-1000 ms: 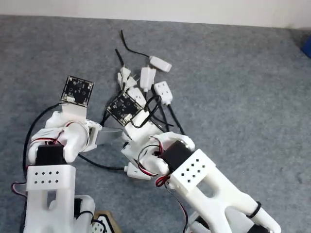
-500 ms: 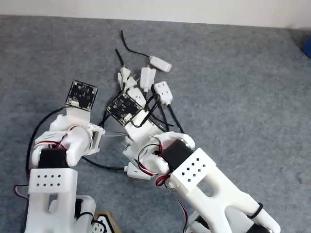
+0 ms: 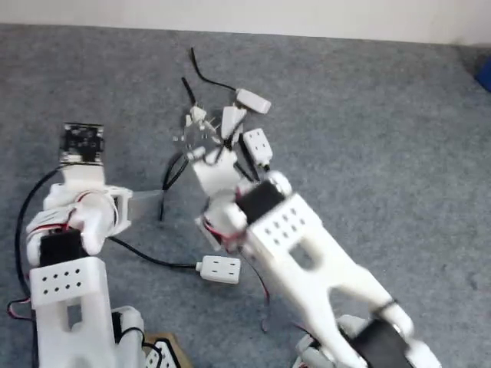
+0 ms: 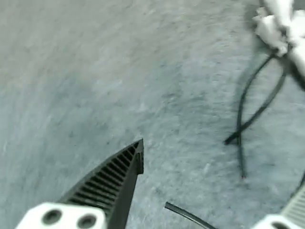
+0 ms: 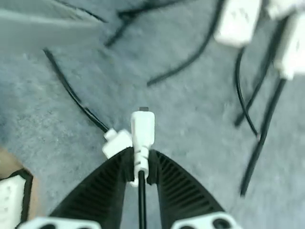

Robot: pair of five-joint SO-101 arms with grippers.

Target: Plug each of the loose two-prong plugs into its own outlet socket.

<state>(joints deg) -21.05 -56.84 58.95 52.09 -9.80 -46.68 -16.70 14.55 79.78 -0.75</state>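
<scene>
The right gripper clamps a plug above the carpet — pick looks done. Next: line its prongs with a free socket. The left gripper gapes wide, empty.

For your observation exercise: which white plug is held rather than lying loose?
The plug clamped in the right end effector, cord running back between its fingers; the other plugs lie loose on the grey carpet.

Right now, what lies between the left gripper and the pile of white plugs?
In the left wrist view, grey carpet crossed by two loose black cables lies between the left gripper and the white plugs.
</scene>
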